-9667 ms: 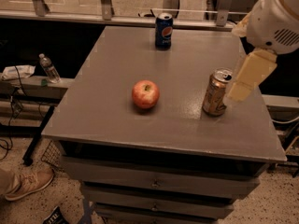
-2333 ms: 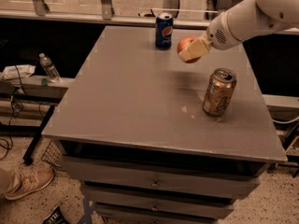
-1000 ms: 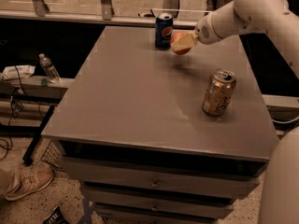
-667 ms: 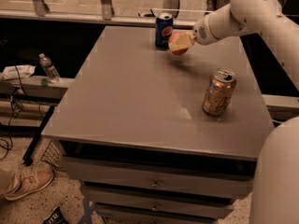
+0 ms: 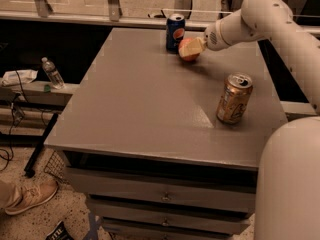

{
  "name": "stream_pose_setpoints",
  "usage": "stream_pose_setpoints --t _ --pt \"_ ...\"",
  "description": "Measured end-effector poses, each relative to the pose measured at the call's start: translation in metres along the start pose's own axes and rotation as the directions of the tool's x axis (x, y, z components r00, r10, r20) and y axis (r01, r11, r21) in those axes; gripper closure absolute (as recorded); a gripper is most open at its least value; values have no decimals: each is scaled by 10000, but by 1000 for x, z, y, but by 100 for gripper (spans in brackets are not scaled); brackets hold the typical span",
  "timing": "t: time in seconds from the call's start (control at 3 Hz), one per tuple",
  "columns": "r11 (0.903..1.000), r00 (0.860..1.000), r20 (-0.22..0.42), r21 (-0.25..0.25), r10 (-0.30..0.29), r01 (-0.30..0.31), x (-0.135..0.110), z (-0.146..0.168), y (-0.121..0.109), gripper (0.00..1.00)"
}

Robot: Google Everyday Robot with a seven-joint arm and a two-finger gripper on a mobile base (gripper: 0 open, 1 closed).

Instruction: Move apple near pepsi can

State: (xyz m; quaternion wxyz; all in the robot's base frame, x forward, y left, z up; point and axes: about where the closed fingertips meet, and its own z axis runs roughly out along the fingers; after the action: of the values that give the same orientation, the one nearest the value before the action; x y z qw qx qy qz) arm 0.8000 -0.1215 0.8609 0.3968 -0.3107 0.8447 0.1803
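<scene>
We find the gripper (image 5: pixel 196 46) clamped on the apple (image 5: pixel 187 51), just beside the pepsi can (image 5: pixel 175 32) at the bench's (image 5: pixel 150 99) far edge; only release is left.

There were two cans, one pepsi can (image 5: pixel 175 32) and one gold can (image 5: pixel 234 98); one apple (image 5: pixel 187 50); one bottle (image 5: pixel 51 73); one shoe (image 5: pixel 27 196); one gripper (image 5: pixel 196 46), clasping the apple beside the pepsi can.

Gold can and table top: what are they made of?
Gold can: likely thin metal, glossy, with a silver lid. Table: smooth dull grey, maybe laminate or painted metal; unclear. The gripper holds the apple beside the pepsi can.
</scene>
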Motion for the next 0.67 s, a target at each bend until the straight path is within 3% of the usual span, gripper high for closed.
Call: stream_pose_setpoints --t 0.67 --pt "10000 10000 -53 -88 -2 2 2 7 3 60"
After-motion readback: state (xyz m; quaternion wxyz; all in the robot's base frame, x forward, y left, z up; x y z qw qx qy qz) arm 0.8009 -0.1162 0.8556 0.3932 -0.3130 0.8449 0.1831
